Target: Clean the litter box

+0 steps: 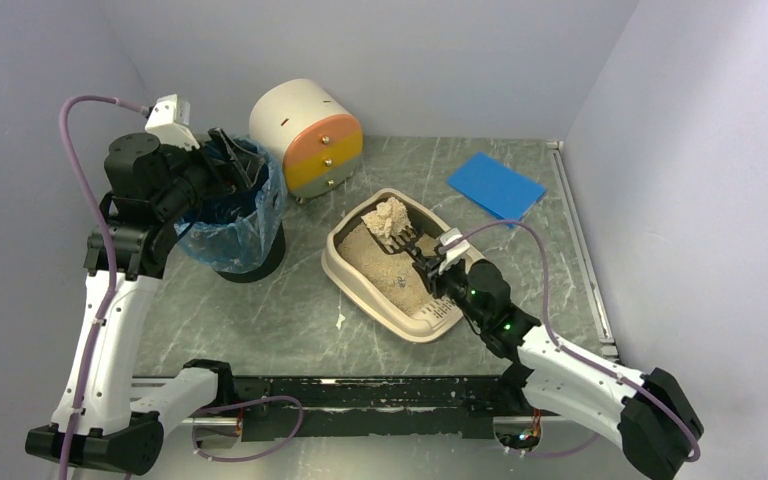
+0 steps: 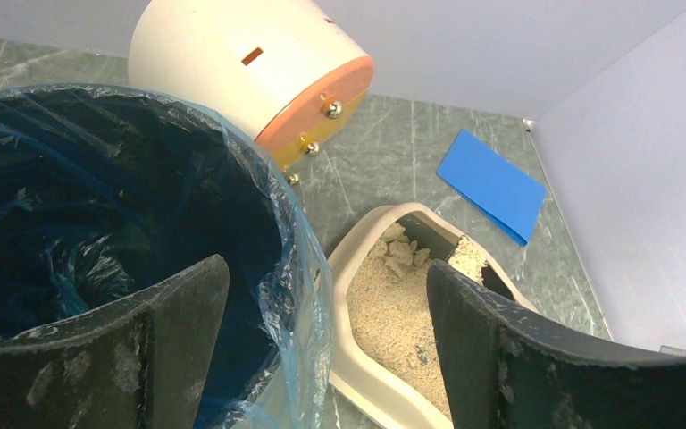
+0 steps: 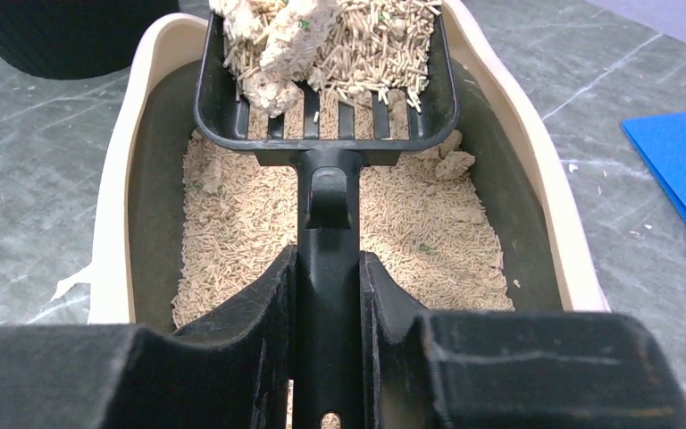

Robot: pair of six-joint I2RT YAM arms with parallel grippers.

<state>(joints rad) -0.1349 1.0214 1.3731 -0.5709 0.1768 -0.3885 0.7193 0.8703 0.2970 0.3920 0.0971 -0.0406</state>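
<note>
Nearest, the left fingers (image 2: 179, 331) hang spread wide at the bin (image 1: 238, 258), which stands toward the bench's (image 1: 290, 320) left edge. One finger is over the blue liner (image 2: 71, 214) inside and the other is outside, with the rim between them. I cannot tell whether they touch the liner. Behind the bin, at the far edge, a drawer unit (image 1: 305, 135) stands upright.

The litter box (image 1: 380, 315) sits angled just right of the bench's middle, well apart from the bin. The scoop (image 3: 326, 192) is held over the far end of the box, heaped with a clump (image 3: 272, 45) and loose pellets. The right fingers (image 3: 259, 313) are pressed tight on the scoop handle, one on each side. A blue sheet (image 1: 495, 185) lies near the far right corner.

The step in hand looks like carrying this load to the bin. To do it well:
- Give the scoop a short shake over the box first, so the clean pellets fall through the slots and not onto the bench.
- Keep the scoop level, or tipped slightly back toward the handle, because the clump sits near its far lip.
- Lift clear of the box rim, then cross leftward slowly.
- Tip the scoop only once it is well over the liner, away from the left fingers.
</note>
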